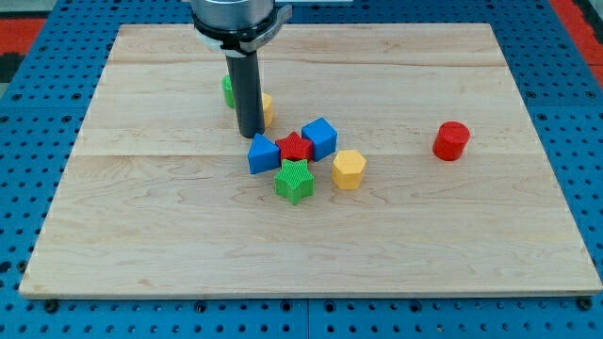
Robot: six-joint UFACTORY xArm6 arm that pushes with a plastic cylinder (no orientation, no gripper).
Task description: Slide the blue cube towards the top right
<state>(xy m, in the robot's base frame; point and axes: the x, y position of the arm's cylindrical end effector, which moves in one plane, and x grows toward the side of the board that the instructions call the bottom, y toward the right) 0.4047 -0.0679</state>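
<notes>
Just above blue triangular block [263,154]: my tip [251,135]; blue cube [320,137] right.

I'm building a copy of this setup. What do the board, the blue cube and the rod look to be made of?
The board looks like pale wood, matte, with visible grain and plank seams. The blue cube looks like plastic; the ridged green star beside it suggests 3D printing. The rod, ending at my tip, is dark and smooth, metal or plastic; unclear.

Rod [248,89] as landmark: green block [227,90] at its view-left shows only a sliver, shape not readable; yellow block [268,109] at its view-right likewise half hidden, shape unclear; rod's mount [237,21] above cut off by view's top edge.
</notes>
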